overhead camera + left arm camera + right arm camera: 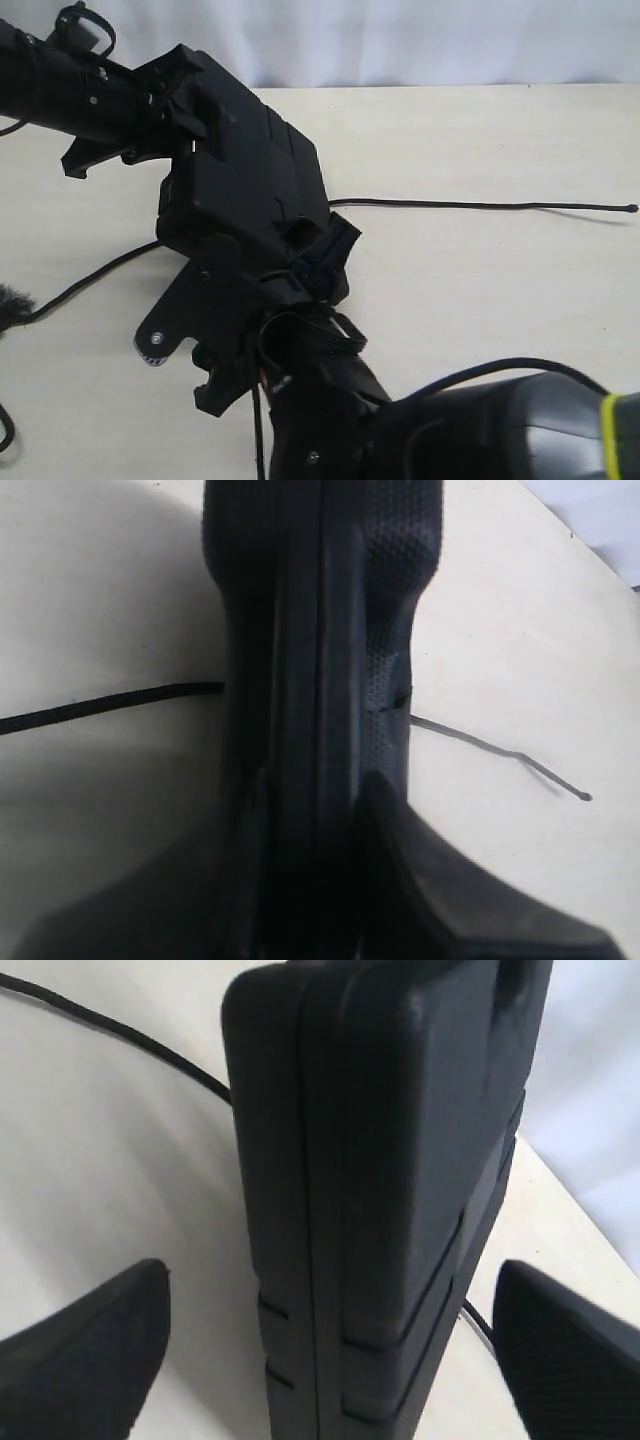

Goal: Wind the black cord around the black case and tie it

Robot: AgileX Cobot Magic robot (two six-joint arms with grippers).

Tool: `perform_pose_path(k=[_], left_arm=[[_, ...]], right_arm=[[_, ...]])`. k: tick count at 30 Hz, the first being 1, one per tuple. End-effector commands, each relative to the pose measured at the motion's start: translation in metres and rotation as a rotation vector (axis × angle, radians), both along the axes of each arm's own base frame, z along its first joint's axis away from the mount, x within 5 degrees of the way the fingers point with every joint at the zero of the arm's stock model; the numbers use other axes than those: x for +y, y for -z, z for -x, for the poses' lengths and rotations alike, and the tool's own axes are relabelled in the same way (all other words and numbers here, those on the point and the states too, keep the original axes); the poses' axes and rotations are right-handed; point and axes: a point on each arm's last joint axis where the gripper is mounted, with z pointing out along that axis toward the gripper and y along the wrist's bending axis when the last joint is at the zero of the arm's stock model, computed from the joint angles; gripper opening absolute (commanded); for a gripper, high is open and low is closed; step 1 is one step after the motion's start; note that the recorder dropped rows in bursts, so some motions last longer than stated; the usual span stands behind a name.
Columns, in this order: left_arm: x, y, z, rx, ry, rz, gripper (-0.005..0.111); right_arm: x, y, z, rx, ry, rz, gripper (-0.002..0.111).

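The black case (250, 180) is held up on edge, slanting over the table. My left gripper (170, 100) is shut on its far upper end. In the left wrist view the case (320, 630) fills the gap of that gripper (315, 790), both fingers pressed on it. My right gripper (262, 285) stands open round the near lower end. Its fingers (90, 1350) sit well apart from the case (380, 1160). The black cord (480, 206) lies flat and passes beneath the case, with its knobbed tip (630, 208) at the right. The cord also shows as a thin line (100, 702) in the left wrist view.
The cream table (480, 320) ends at a white backdrop (400, 40) at the far side. The cord's frayed end (10, 305) lies at the left edge. A thick black arm cable (510, 367) arcs over the right arm at the bottom.
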Motion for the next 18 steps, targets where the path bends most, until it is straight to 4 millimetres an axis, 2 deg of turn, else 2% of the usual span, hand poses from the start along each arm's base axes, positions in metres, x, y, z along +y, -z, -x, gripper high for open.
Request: perform_pose_path(k=[1,5,8,14,15,16,18], left_arm=[[0.0,-0.012,-0.003,-0.044,-0.07,0.053,0.0],[0.0,-0.012,-0.003,-0.041,-0.067,0.054,0.0],[0.0,-0.012,-0.003,-0.041,-0.067,0.054,0.0],[0.0,-0.012,-0.002,-0.04,-0.065,0.053,0.0],[0.0,-0.012,-0.002,-0.042,-0.061,0.048,0.0],[0.001,-0.011,-0.003,-0.053,-0.051,0.018,0.0],[0.002,-0.011,-0.002,-0.059,-0.031,-0.013,0.0]], right_arm=[[0.017,0.008,-0.008,-0.027,0.02,0.002,0.082],[0.031,0.017,-0.021,-0.13,0.125,0.018,0.081],[0.035,0.031,-0.036,-0.129,0.161,0.039,0.081],[0.031,0.039,-0.06,-0.115,0.229,0.02,0.08],[0.028,0.039,-0.063,-0.114,0.24,0.019,0.075],[0.026,0.039,-0.066,-0.121,0.254,0.022,0.056],[0.025,0.039,-0.066,-0.12,0.254,0.024,0.026]])
